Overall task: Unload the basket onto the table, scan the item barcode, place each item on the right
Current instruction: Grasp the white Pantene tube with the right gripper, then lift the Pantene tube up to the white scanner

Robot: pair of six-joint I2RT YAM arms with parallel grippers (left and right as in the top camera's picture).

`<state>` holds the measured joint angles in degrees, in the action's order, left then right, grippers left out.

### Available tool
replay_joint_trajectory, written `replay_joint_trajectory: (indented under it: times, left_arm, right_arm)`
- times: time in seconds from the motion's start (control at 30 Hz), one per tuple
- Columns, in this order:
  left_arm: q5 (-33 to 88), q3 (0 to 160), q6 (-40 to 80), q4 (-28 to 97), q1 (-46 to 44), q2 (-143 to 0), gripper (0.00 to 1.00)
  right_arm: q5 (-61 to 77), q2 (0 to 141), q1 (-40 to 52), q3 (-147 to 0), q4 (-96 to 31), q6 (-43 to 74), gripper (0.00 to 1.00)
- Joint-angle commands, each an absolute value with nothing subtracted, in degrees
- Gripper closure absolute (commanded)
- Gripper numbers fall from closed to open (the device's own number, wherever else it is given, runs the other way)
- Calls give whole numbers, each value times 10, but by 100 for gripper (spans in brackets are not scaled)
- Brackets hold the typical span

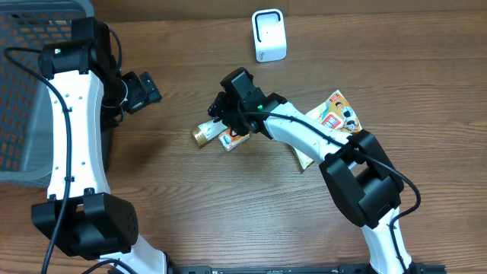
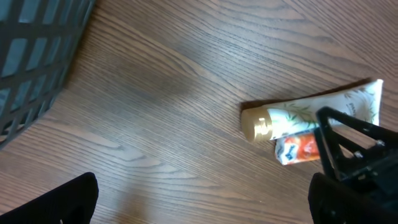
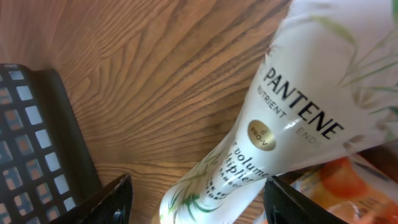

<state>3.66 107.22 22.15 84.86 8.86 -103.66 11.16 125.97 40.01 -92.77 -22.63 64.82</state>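
White tube (image 1: 204, 134) lay flat on the table (image 1: 228, 221), mid-table, gold cap pointing toward the basket (image 1: 23, 91). Right gripper (image 1: 227, 113) sat low over its body, jaws spread with one finger on each side. The wrist view showed a gap on one side, so it was straddling the tube, not clamped on it. Crossing the tube's width looked deliberate: it's the narrow axis, and a tube lying flat gives no other grip.

Printed brand side faced up and no barcode was visible. My guess is it's on the underside, so the tube would need a flip or roll before it faces the scanner.

Left gripper (image 1: 144, 90) hung beside the basket, jaws fully apart and empty, well clear of the tube. Probably parked to keep out of the right arm's way.

Around it:
- Orange packet (image 1: 233, 139) touched the tube and was tucked partly under it at the gripper end. Risk: the near finger snags it or drags it up.
- Scanner (image 1: 268, 35) stood upright at the far edge, well away from the tube, with bare wood between and nothing blocking that path.
- Snack bag (image 1: 338, 114) lay under the right forearm, away from the pick.
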Motion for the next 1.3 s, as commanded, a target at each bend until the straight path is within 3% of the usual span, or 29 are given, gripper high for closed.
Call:
replay_joint_trajectory:
  times: [0.0,0.3,0.6,0.77,0.9,1.17,1.27]
  left_arm:
    - [49,1074,208,850,86,-1041,0]
    - [50,1074,208,851,86,-1041,0]
    - [50,1074,208,853,78,-1041,0]
    - [50,1073,207,854,57,-1041,0]
    - [49,1069,208,848,31,-1042,0]
    - [39,1068,208,838,2,-1042,0]
    - [39,1068,208,837,2,-1042,0]
  right_arm:
    - [96,1296,409,-933,-226,667,33]
    - [-24,1299,392,-935,-390,660,35]
    - [27,1267,374,-935,-402,534,36]
    - [31,1266,374,-936,-403,464,47]
    - [18,1266,374,-936,-411,417,61]
    - [9,1267,375,-936,-431,417,87]
    - [9,1265,375,-936,-435,417,91]
